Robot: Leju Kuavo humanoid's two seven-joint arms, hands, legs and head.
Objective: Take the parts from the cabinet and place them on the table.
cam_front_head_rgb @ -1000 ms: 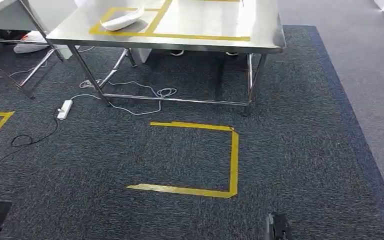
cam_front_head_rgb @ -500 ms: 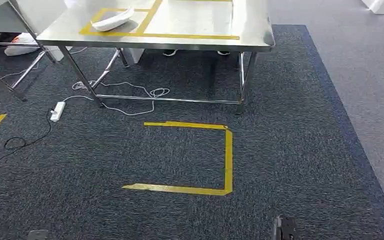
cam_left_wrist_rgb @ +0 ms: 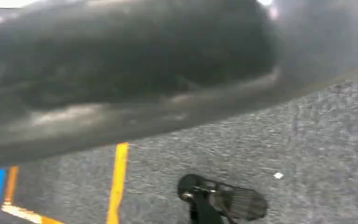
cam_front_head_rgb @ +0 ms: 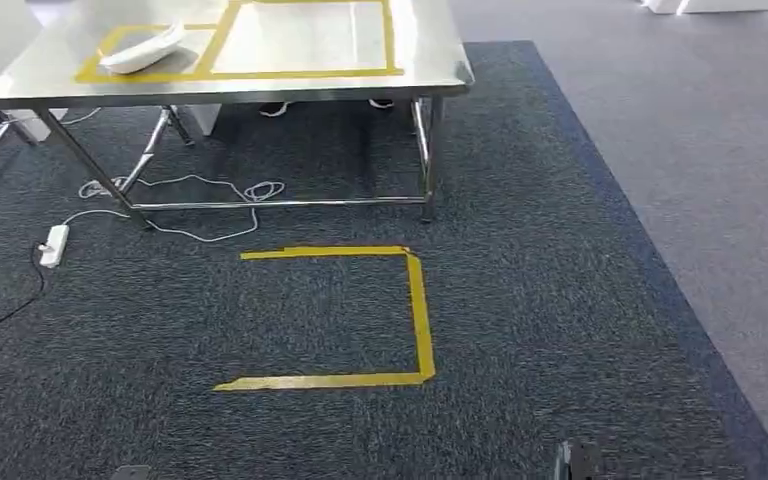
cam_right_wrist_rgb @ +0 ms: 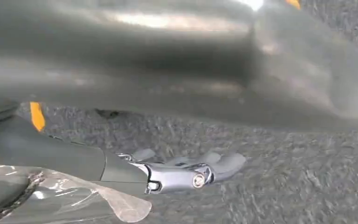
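White curved plastic part (cam_front_head_rgb: 143, 48) lying flat on steel table (cam_front_head_rgb: 430, 60), upper left of frame, inside yellow tape square (cam_front_head_rgb: 150, 55); right hand (cam_right_wrist_rgb: 186, 170) fingers extended, holding nothing; left hand's state unclear.

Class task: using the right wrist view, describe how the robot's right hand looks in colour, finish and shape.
The right hand has a smooth dark grey cover that leads into shiny silver metal fingers with rounded tips. A small round fastener shows on the metal.
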